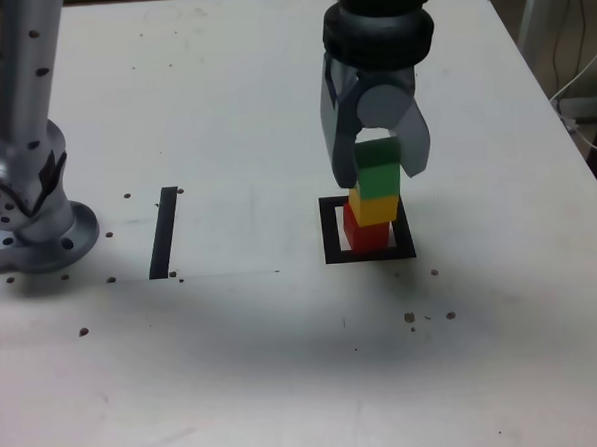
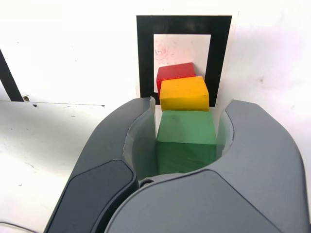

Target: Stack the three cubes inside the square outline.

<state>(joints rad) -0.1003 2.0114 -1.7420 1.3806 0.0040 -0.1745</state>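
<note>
We place the last of 3 cubes on the stack inside the square outline.

Our claw (image 1: 378,151) hangs over the square outline (image 1: 331,232), right of centre on the tabletop (image 1: 286,364) in the exterior view, its jaws drawn in narrow around the green cube (image 1: 379,173). In the wrist view that cube fills the gap between the jaws, though we cannot tell for sure that both faces press on it. The green cube sits on the yellow cube (image 1: 374,208), which sits on the red cube (image 1: 365,232) inside the outline's white centre. The tower looks slightly staggered, not flush. We judge the stacking all but done: the next move calls for parting the jaws gently and lifting straight up, without nudging the top cube. The black strip (image 1: 165,230) lies well apart to the left.
</note>
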